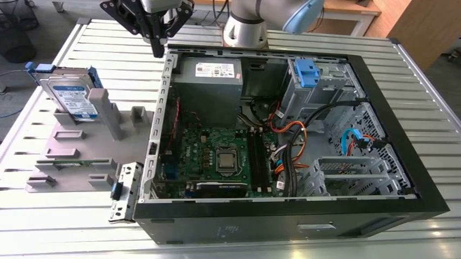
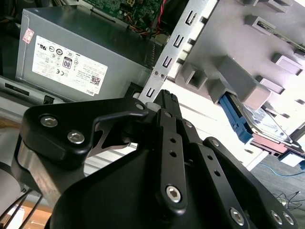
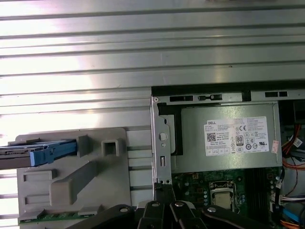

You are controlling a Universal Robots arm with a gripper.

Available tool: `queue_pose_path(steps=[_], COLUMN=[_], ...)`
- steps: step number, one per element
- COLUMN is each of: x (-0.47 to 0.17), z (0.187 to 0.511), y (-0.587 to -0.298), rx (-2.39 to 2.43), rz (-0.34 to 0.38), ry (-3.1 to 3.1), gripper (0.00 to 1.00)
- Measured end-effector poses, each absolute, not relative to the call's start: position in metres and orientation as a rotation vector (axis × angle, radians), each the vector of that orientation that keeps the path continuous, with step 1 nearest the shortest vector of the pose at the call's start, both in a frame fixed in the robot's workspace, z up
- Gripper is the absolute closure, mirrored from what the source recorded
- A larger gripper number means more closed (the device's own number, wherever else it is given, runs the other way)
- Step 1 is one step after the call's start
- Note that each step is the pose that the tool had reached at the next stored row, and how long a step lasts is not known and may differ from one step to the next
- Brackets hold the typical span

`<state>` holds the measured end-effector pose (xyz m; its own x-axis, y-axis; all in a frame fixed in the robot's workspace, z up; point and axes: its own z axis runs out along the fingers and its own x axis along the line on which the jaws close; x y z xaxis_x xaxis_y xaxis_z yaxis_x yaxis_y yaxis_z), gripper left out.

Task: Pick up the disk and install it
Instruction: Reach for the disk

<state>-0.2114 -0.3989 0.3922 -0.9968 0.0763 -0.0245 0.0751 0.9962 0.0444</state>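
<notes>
Slatted metal table [image 1: 72, 229] — open computer case [image 1: 288, 226], grey fixture [image 1: 86, 148] atop.

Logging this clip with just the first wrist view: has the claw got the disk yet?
Observer: No. In the exterior view the claw hangs shut and empty above the case's rim, apart from the disk.
Operator: How does the disk sit?
Observer: Upright on edge in the grey holder, label showing.
Operator: What's beyond the power supply?
Observer: A blue clip, on the exterior view's right of it.
</notes>
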Motion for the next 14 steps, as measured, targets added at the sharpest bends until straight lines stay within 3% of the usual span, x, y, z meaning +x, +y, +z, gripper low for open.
queue_pose_path(steps=[14], x=[-0.2163], z=[0.3921], y=[-0.3989], rx=[0.118], rz=[0.068], ry=[3.112], gripper=[0.89])
